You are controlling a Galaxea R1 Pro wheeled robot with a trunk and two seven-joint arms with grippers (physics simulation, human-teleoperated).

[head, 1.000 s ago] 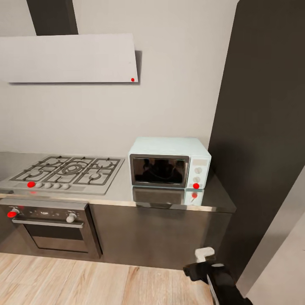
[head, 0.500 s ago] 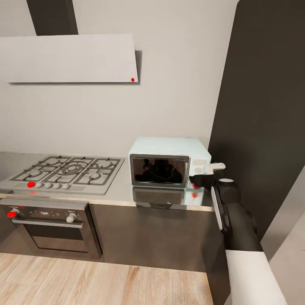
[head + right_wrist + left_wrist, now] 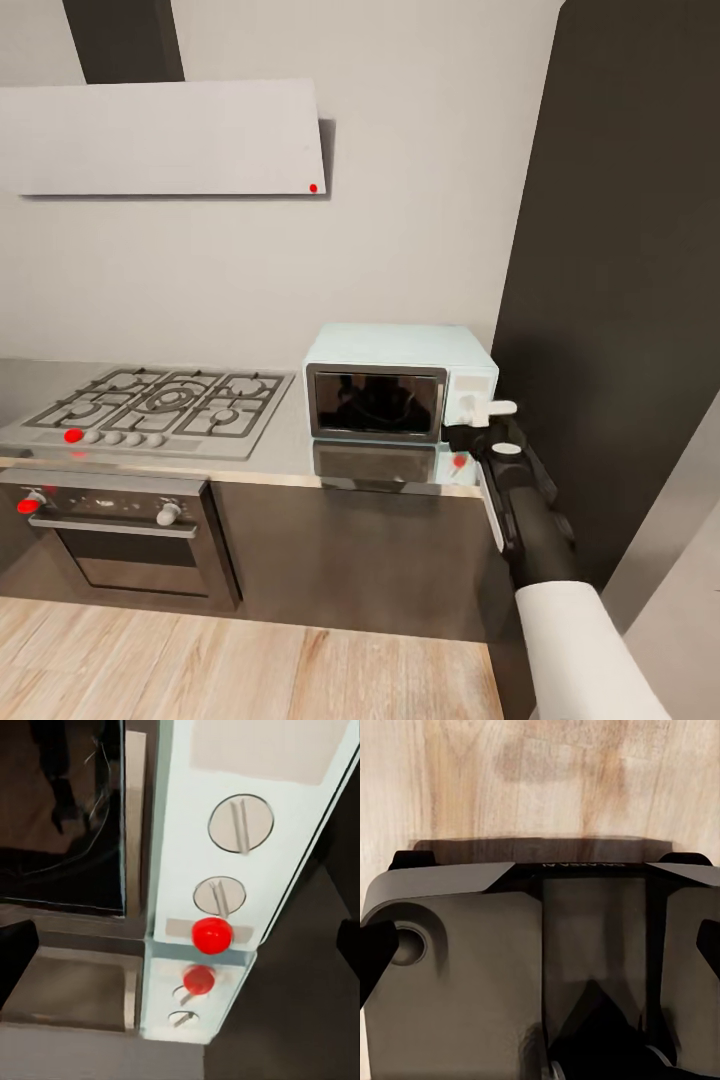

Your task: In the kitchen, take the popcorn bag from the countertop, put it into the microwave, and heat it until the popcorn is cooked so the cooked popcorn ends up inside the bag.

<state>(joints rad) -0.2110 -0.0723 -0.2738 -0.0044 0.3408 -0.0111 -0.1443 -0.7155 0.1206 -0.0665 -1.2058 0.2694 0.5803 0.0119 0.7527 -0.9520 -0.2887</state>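
The pale mint microwave [image 3: 400, 385] stands on the grey countertop [image 3: 285, 452] with its door closed. Its dark window shows nothing clearly, and the popcorn bag is out of view. My right gripper [image 3: 482, 416] is held up against the microwave's white control panel [image 3: 255, 832], low down by the red dot [image 3: 212, 935] under the two knobs [image 3: 219, 896]. The right gripper [image 3: 180, 945] is open, its dark fingertips [image 3: 15, 952] wide apart with nothing between them. My left gripper [image 3: 540, 952] is open too, pointing down at my own dark base over the wood floor [image 3: 547, 780].
A gas hob [image 3: 150, 405] lies left of the microwave, with a built-in oven [image 3: 120, 535] below it and a white slanted hood [image 3: 165, 137] above. A tall dark cabinet [image 3: 620, 300] rises close to the right of the microwave. Light wood floor [image 3: 200, 665] runs along the counter's front.
My right arm rose from near the floor to the microwave's control panel, then settled a little lower and closer to the panel. The head view has not shifted.
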